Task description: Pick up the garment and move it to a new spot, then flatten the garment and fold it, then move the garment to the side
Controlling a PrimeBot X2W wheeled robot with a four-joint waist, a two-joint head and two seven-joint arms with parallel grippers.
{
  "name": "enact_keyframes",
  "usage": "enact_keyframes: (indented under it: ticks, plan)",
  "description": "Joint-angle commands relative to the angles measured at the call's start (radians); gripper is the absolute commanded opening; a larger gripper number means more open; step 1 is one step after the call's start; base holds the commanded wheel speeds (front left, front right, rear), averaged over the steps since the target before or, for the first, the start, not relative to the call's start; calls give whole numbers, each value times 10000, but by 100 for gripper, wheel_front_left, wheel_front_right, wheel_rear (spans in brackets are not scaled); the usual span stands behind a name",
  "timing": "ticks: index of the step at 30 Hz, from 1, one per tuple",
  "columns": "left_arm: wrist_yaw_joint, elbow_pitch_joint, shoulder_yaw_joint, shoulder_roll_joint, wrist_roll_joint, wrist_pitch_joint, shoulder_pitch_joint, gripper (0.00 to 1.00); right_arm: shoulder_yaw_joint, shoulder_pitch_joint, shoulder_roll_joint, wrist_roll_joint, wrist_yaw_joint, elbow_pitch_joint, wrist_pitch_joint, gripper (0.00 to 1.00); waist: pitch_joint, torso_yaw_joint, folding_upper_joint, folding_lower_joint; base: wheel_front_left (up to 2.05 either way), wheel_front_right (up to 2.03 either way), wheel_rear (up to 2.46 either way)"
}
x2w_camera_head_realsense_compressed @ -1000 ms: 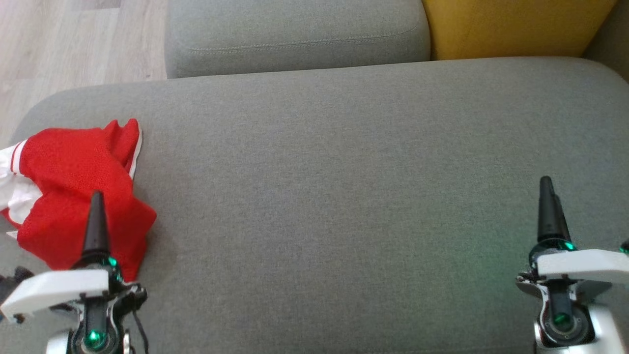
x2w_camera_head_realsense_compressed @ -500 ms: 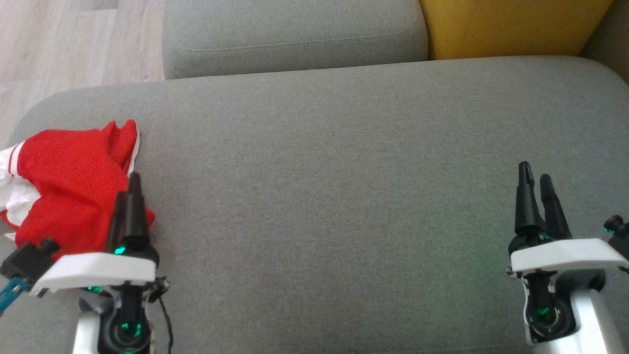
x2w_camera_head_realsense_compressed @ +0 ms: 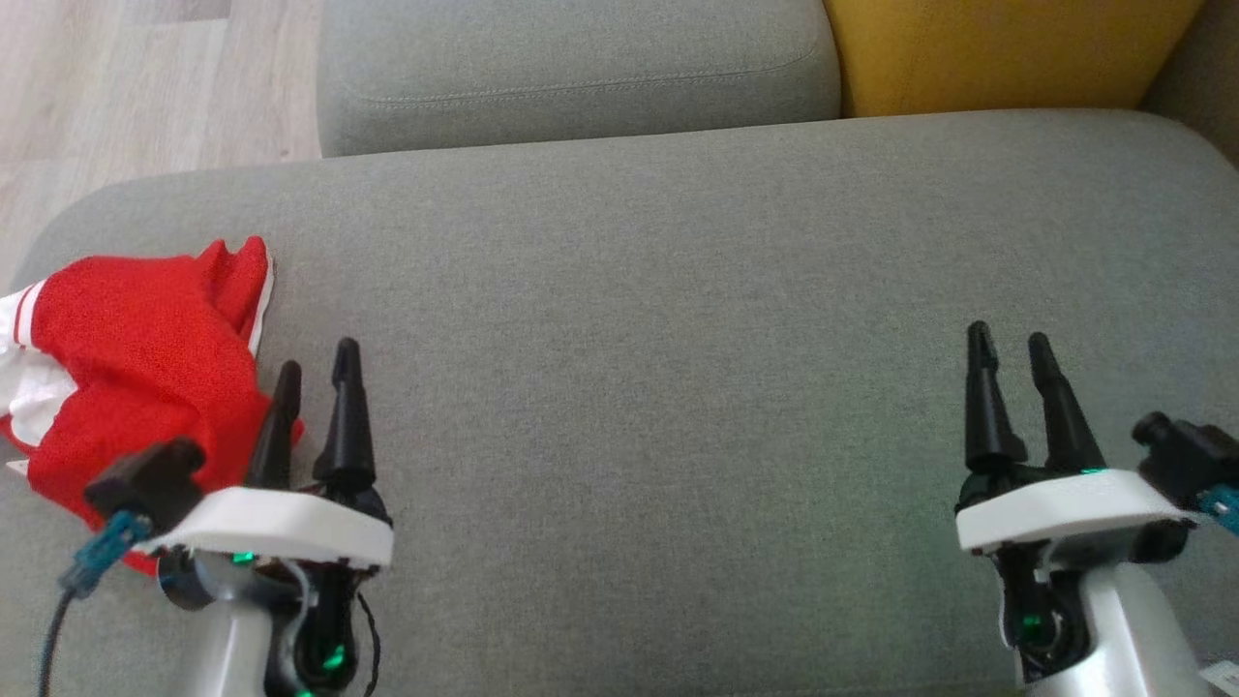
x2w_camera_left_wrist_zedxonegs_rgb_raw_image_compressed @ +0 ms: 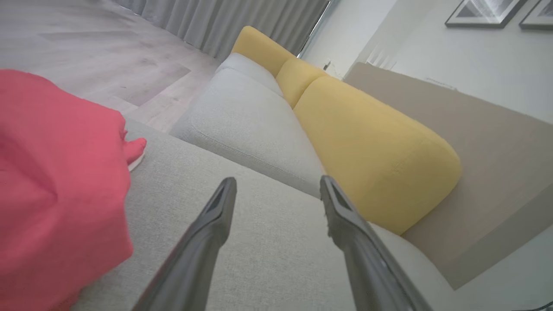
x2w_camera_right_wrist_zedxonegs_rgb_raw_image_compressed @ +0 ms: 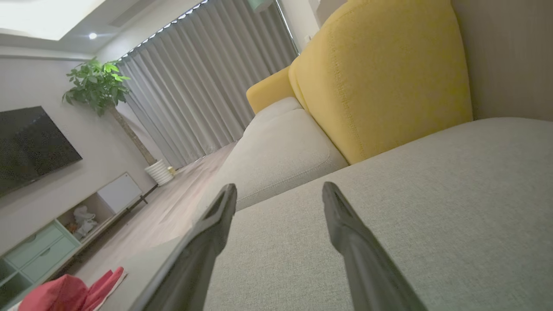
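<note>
Two grippers sit nearest, both with fingers spread and nothing between them. Left gripper is near left and right gripper is near right, well apart, both over the grey sofa seat. Red garment with white trim lies crumpled on the seat's left end, just left of the left gripper. Its near edge is hidden behind that wrist. In the left wrist view the fingers point over bare seat, with the garment off to their left. Farther back are a second grey cushion, a yellow cushion far right and wood floor far left.
</note>
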State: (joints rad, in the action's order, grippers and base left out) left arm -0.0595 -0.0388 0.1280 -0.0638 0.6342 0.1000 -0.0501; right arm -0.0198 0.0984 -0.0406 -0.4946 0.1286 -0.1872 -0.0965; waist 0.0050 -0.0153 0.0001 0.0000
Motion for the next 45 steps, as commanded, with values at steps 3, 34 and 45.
enact_keyframes:
  ticks: [3, 34, 45]
  plan:
    - [-395, 305, 292, -441, -796, 200, -542, 100, -361, 734, -69, 818, 13, 257, -222, 100, 12, -2, -1, 0, 0, 0, 0]
    - [-2630, -282, 2889, -1725, -3860, 1077, -1178, 100, -1141, 1038, -86, 4807, 18, -375, -1106, 100, 39, 47, -1, 0, 0, 0, 0]
    - [-1965, -489, 2310, -1154, -3802, 1397, -934, 100, -1507, 930, -92, 4351, 20, -746, -1276, 100, 31, 37, -1, 0, 0, 0, 0]
